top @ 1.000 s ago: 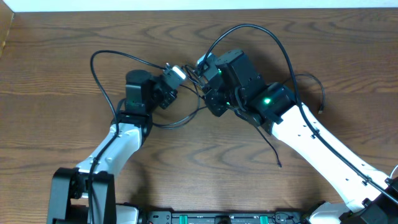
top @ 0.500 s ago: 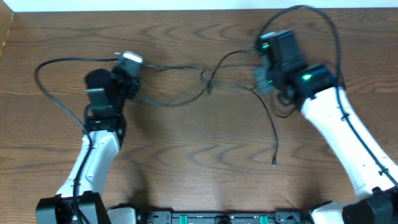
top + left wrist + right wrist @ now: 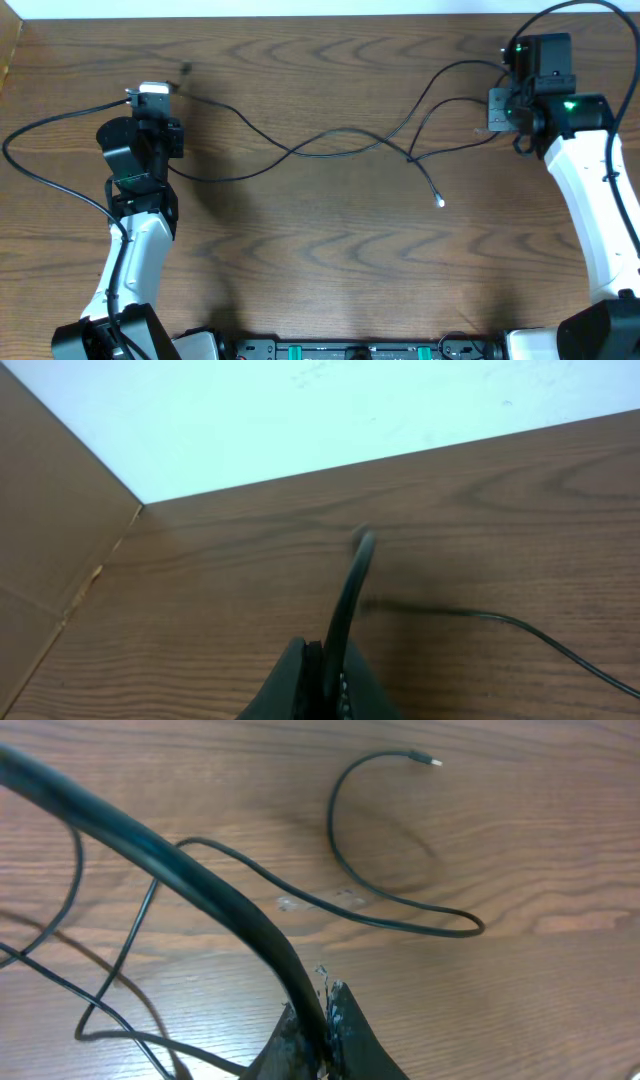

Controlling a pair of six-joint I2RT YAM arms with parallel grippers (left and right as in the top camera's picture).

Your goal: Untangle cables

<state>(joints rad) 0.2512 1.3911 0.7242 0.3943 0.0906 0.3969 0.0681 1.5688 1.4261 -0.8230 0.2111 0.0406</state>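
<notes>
The cables (image 3: 292, 152) are stretching across the table (image 3: 320, 270) between the two hands. They are looking thin, black and slightly glossy, and are lying in shallow waves on the wood grain. Two of them are running out from beside the left hand (image 3: 153, 95) and drawing together about midway between the hands. They are then spreading apart and meeting again nearer the right hand (image 3: 496, 112), where several lines are crossing at one spot. From that crossing a loose tail is trailing away on the robot's side, ending in a small pale plug (image 3: 440, 203) well apart from both hands.

The left hand (image 3: 322, 682) is pinching its fingers narrow on one of the cables. In the left wrist view a short black length is arching up past the fingertips, with its tip blurred. Another thin cable is lying flat on the table to that hand's right. Beyond the hand, the table is meeting a white wall (image 3: 350, 410).

The right hand (image 3: 322, 1032) is also clamping tight on one of the cables. In the right wrist view that cable is rising from between the fingers and sweeping away to the hand's left, looming large and shiny close to the lens. Past it, thinner lines are looping over the table, and one is curling round to a plug (image 3: 425, 760) with a light tip.
</notes>
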